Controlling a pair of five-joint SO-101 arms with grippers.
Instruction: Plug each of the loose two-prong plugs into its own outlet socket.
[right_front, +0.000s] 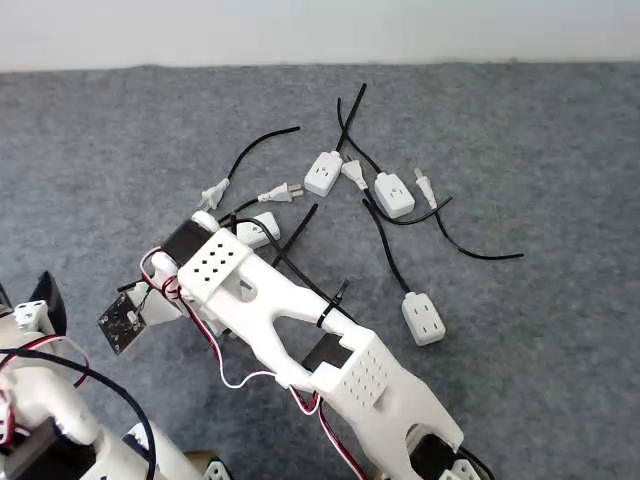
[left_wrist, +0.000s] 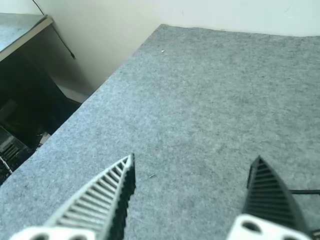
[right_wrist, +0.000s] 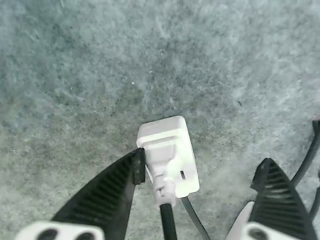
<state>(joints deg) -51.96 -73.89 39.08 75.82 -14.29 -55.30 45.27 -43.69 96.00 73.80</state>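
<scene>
Right gripper (right_wrist: 202, 162): it is spread open low over the tabletop (right_front: 540, 380) and nothing is grasped. One finger (right_wrist: 115, 190) is laid against the side of the near socket; the other stands well apart from it.
Near socket (right_wrist: 172, 142): a white block is seen flat on the grey carpet under the right gripper. A white plug body (right_wrist: 159, 167) with a black cord is set on top of it. Whether the prongs are seated cannot be told.
Rear sockets: two are seen past the right arm, one (right_front: 323, 172) to the left and one (right_front: 393, 194) to the right, near each other.
Front socket (right_front: 423, 318): it is set alone, just beside the right arm's forearm and well apart from the rest.
Loose plugs: two (right_front: 214, 192) (right_front: 283, 191) are found just beyond the right gripper. A third (right_front: 354, 174) is lodged between the rear sockets, and a fourth (right_front: 424, 186) is seen just beside the right-hand one.
Cords (right_front: 480, 255): black loops are trailed around the sockets, crossing one another.
Left gripper (left_wrist: 195, 161): it is spread wide over plain carpet, with nothing grasped.
Edges: the tabletop's side edge (left_wrist: 100, 92) is seen near the left gripper, with a drop into dark space past it. The rear edge is met by a pale wall (right_front: 320, 30).
Open room: wide stretches of carpet are seen between the rear sockets and the wall, and to the right of the front socket.
</scene>
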